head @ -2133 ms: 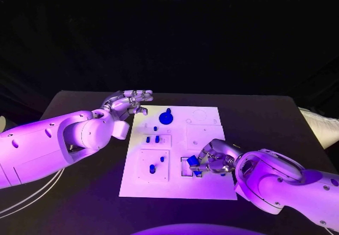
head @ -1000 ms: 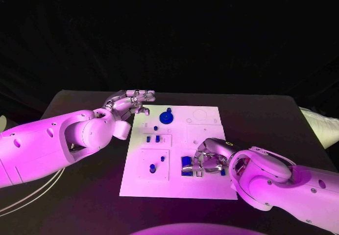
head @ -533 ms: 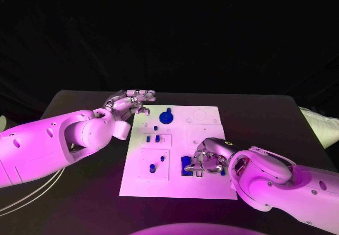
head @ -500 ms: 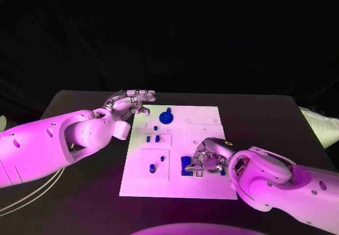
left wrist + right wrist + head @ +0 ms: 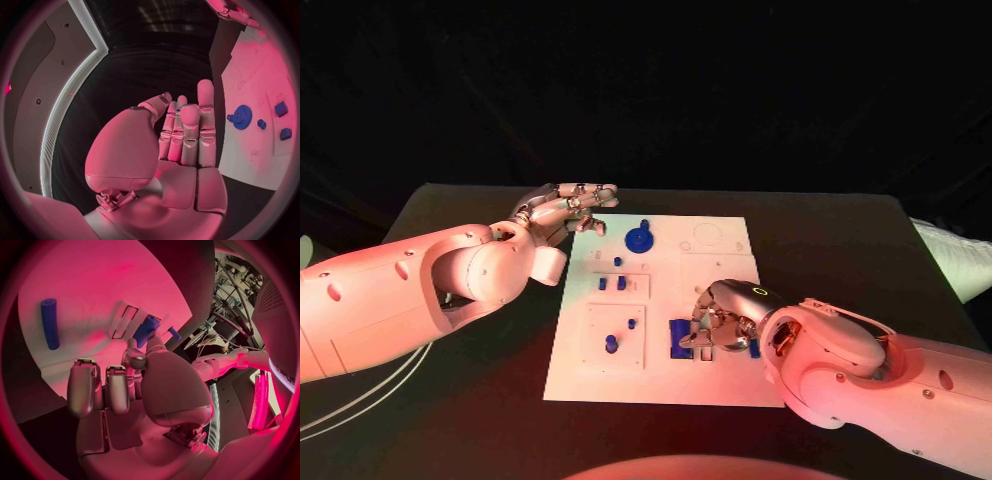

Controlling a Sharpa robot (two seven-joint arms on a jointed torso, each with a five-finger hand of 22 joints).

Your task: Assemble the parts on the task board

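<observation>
A blue part [image 5: 682, 334] is pinched by the right hand [image 5: 718, 320] over a slot near the task board's [image 5: 718, 385] right edge. The left hand [image 5: 567, 210] is held empty, fingers loosely apart, at the board's far-left corner. Should the part be tilted, jamming is risked.

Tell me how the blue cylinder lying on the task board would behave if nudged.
The blue cylinder lies on its side on the flat task board, so it would probably roll if pushed across its length. It looks small and stiff, likely light. Its smooth round surface may slip between fingers.
</observation>
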